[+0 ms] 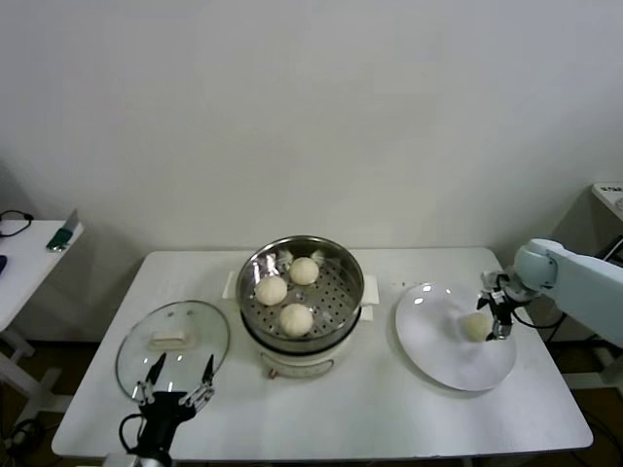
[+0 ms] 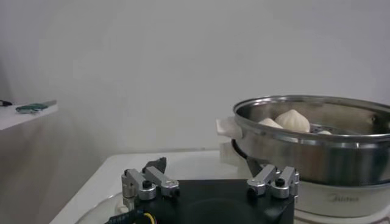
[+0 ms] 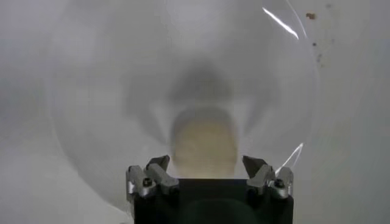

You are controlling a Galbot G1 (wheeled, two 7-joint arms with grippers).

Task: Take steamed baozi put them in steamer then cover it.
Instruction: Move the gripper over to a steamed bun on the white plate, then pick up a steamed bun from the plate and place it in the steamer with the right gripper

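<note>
The steamer (image 1: 302,292) stands mid-table with three baozi (image 1: 296,318) on its perforated tray; it also shows in the left wrist view (image 2: 314,140), with parts of three baozi (image 2: 292,120) showing above its near rim. A fourth baozi (image 1: 476,326) lies on the white plate (image 1: 458,360). My right gripper (image 1: 496,316) is open, its fingers on either side of this baozi (image 3: 204,146) with small gaps in the right wrist view (image 3: 206,165). The glass cover (image 1: 173,336) lies flat on the table at the left. My left gripper (image 1: 175,379) is open and empty over the cover's near edge.
A small side table (image 1: 29,243) with a green object stands at the far left. Another surface (image 1: 611,195) shows at the right edge. The plate (image 3: 183,73) fills most of the right wrist view. The wall runs behind the table.
</note>
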